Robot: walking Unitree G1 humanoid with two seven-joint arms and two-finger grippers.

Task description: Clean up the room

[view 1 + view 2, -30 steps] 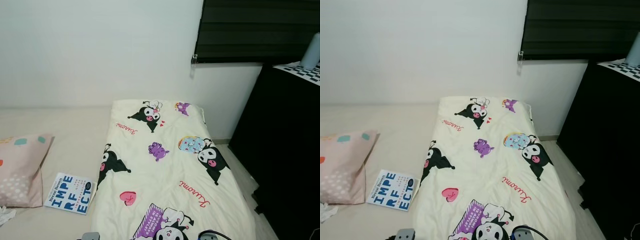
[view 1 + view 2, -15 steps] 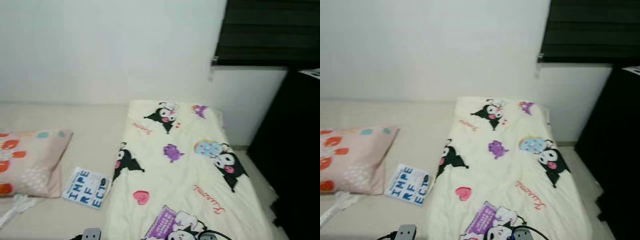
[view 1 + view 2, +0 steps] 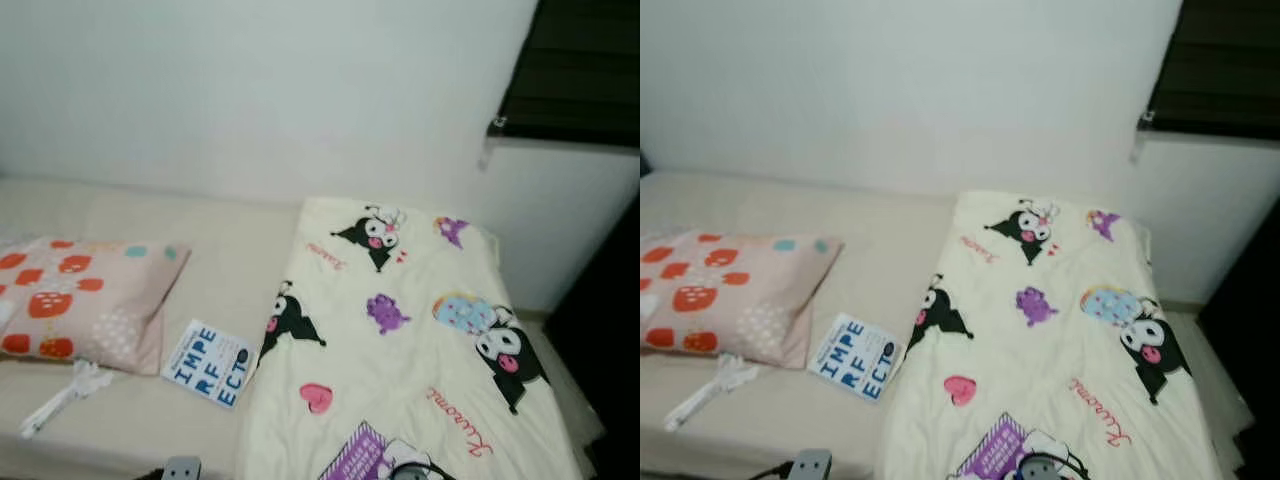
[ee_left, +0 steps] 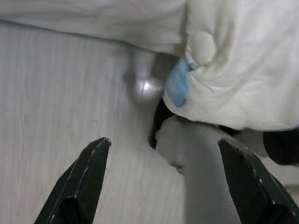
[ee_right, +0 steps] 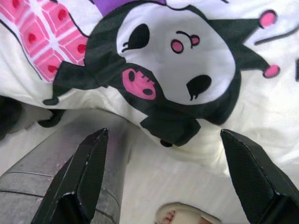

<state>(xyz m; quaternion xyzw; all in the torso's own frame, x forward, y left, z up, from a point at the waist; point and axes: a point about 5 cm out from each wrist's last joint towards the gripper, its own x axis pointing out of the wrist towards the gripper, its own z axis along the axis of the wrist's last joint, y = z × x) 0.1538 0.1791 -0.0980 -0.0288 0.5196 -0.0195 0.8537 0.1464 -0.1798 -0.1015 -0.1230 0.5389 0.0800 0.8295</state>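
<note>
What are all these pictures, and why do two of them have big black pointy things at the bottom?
A walking robot took them while tidying a room. The two wide pictures come from cameras in its head, like eyes. They look down at a bed with a cartoon blanket, a strawberry pillow, a book and a small white thing that is too blurry to name. The other two pictures come from cameras on its wrists. The pointy things are its fingers: the left gripper hangs over the floor, the right gripper by the blanket's edge. Both are open and hold nothing.
</note>
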